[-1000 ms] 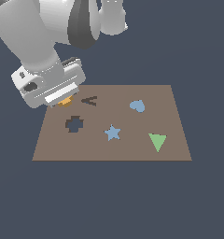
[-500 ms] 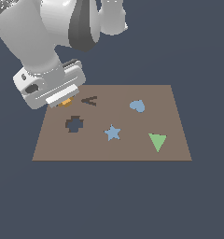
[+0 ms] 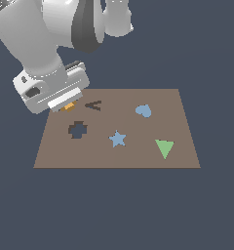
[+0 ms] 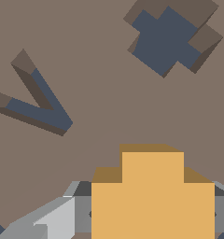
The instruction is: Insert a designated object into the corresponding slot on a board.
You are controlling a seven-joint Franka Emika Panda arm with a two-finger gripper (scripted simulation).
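Hand (image 3: 65,104) is clamped on the orange cross piece (image 4: 152,196), a grey finger (image 4: 62,217) pressed on each side of it, hovering over the far corner of the brown board (image 3: 138,156) on the exterior view's left. Going right from there, the cross-shaped slot (image 3: 78,130) sits open just in front of the hand with the piece clearly off to one side of it, not lined up over it. Next comes the V-shaped cutout (image 3: 93,105), then the blue star (image 3: 118,139), the blue heart (image 3: 144,111) and the green triangle (image 3: 164,147).
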